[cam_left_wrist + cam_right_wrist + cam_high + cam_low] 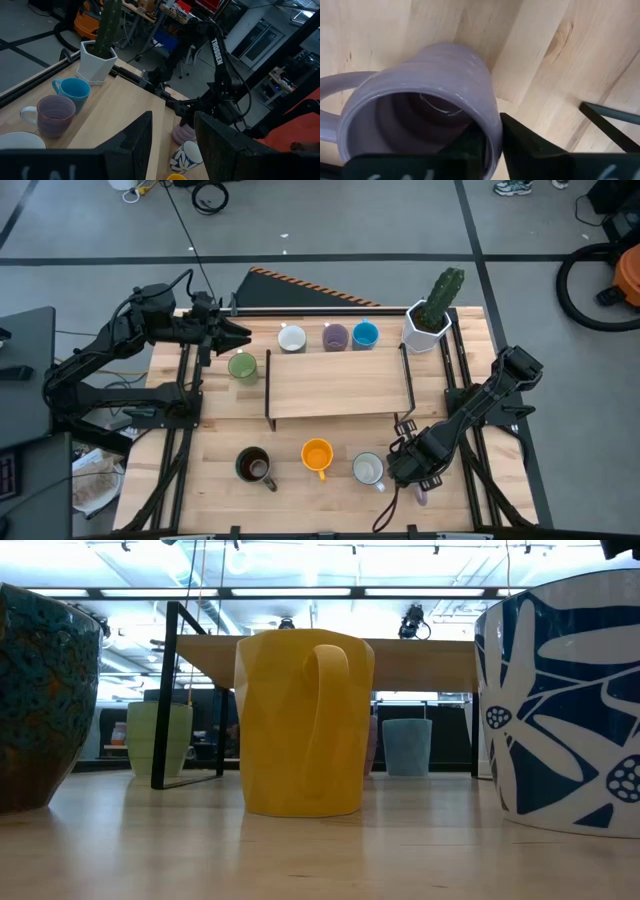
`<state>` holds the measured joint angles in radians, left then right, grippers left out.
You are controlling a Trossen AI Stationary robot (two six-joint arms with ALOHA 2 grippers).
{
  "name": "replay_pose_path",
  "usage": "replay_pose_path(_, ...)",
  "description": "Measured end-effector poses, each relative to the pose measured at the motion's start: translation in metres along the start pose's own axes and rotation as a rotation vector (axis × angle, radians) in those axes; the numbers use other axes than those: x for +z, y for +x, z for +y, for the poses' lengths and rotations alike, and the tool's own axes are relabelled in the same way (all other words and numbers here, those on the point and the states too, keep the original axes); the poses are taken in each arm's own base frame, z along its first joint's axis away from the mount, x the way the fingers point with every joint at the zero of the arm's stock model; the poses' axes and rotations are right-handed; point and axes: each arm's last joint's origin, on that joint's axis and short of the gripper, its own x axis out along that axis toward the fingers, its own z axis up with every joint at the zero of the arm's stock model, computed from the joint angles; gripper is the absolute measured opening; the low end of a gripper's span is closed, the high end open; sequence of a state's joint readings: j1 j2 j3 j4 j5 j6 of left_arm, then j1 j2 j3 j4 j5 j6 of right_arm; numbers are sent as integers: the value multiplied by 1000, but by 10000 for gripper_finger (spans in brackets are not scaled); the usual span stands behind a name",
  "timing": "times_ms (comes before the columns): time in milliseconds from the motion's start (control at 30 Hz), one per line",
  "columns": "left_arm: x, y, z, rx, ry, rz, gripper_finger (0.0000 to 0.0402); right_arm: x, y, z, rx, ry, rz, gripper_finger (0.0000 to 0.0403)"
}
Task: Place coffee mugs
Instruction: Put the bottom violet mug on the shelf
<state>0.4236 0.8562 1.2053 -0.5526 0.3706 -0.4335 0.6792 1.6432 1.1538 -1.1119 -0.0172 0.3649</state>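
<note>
My right gripper (413, 477) is at the table's near right, shut on the taller lavender mug (420, 100), which peeks out beneath it (421, 496). My left gripper (172, 145) is open and hovers at the far left (238, 335), just beyond the green mug (241, 366). White (291, 338), lavender (335, 336) and blue (365, 335) mugs stand in a far row. Dark brown (254, 466), orange (317, 456) and pale blue-patterned (368, 469) mugs stand in a near row. All of these rest on their bases. My right gripper holds the taller lavender mug by its rim (492, 131), on the side away from the handle (340, 85). One finger (467, 147) is inside the mouth and the other (530, 150) is outside the wall. The fingers come from above, straight down. The mug is upright.
A low wooden shelf on black legs (340, 385) spans the table's middle between the two rows. A white faceted planter with a cactus (430, 320) stands at the far right corner. Black rails (185, 410) run along both sides.
</note>
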Motion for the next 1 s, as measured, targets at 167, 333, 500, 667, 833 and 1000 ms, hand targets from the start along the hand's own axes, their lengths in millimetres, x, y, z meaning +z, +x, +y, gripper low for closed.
replay_pose_path(167, 0, 0, 0, 0, 0, 0, 153, 0, -1, 0, 1, -5, 4, 40)
replay_pose_path(333, 0, 0, 0, 0, 0, 0, 153, 4, -15, 2, 7, -27, -9, 43)
replay_pose_path(500, 0, 0, 0, 0, 0, -1, 153, 6, -35, 3, 4, -53, -16, 43)
replay_pose_path(667, 0, 0, 0, -1, -5, -1, 153, 6, -63, 0, -11, -53, 0, 43)
replay_pose_path(833, 0, 0, 0, -1, -37, -1, 153, 8, -99, -12, -22, -29, -22, 43)
replay_pose_path(1000, 0, 0, 0, -1, -63, -1, 153, 9, -133, -31, -6, 3, -69, 43)
